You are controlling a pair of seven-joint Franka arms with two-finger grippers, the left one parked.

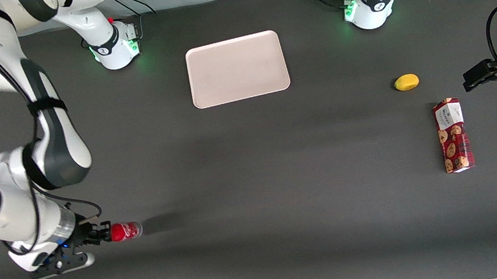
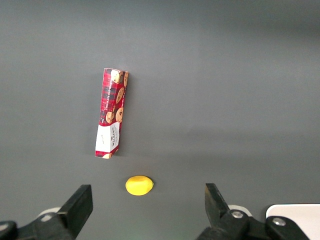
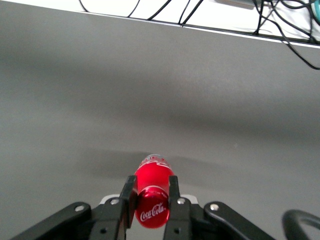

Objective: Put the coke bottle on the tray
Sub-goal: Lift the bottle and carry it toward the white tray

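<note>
Currently gripper (image 3: 151,196) clamps the coke bottle (image 3: 152,195) near the cap, at the working arm's table end. Grasp done; next judged: carry toward 1 o'clock onto tray (image 1: 237,68).

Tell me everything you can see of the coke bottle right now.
The coke bottle is small, slim and red, plastic by its look, with a red cap, white script lettering and a clear, silvery base. It hangs down from the gripper, whose two black fingers clamp it near the cap end, base outward. It is at the working arm's end of the table, much nearer the front camera than the tray, which has nothing on it. It is lifted clear of the table.
</note>
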